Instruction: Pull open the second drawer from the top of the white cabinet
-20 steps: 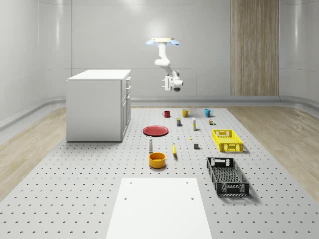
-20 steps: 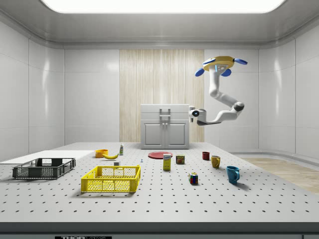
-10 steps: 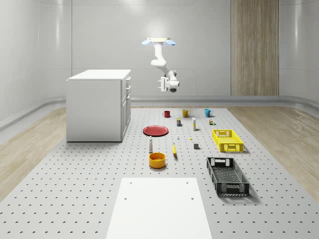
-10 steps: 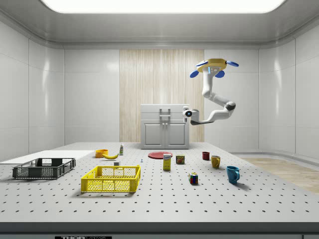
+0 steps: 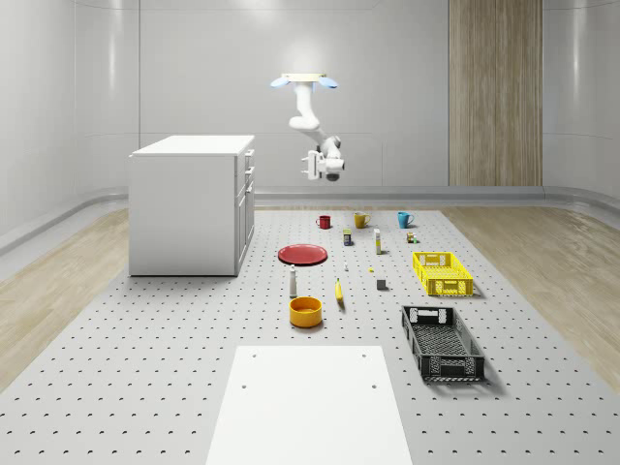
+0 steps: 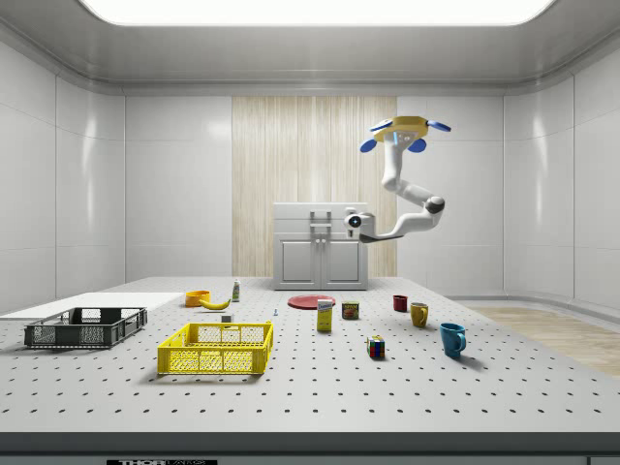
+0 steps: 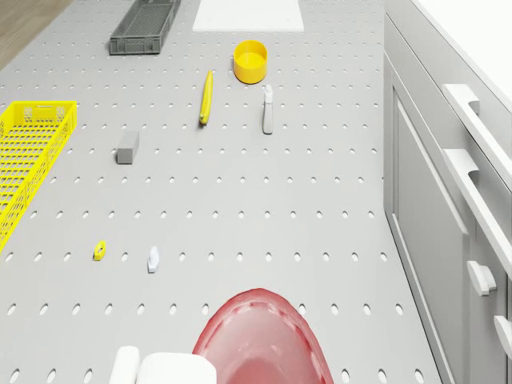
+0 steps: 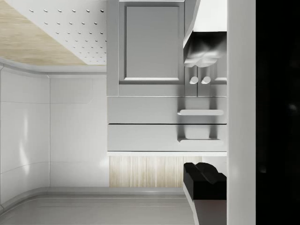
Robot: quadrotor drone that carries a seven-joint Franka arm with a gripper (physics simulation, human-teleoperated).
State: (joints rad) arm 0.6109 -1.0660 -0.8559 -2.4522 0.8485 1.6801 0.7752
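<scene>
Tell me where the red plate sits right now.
In the whole-scene view the red plate lies on the perforated table, just right of the white cabinet, with the white bottle and orange bowl nearer the camera.

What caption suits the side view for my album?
Drone hovering above the table, gripper reaching toward white cabinet.

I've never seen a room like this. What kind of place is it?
Probably a make-believe robot test room. A drone hovers beside a white cabinet, over a table top full of little holes, with mugs, crates and a banana set out.
</scene>
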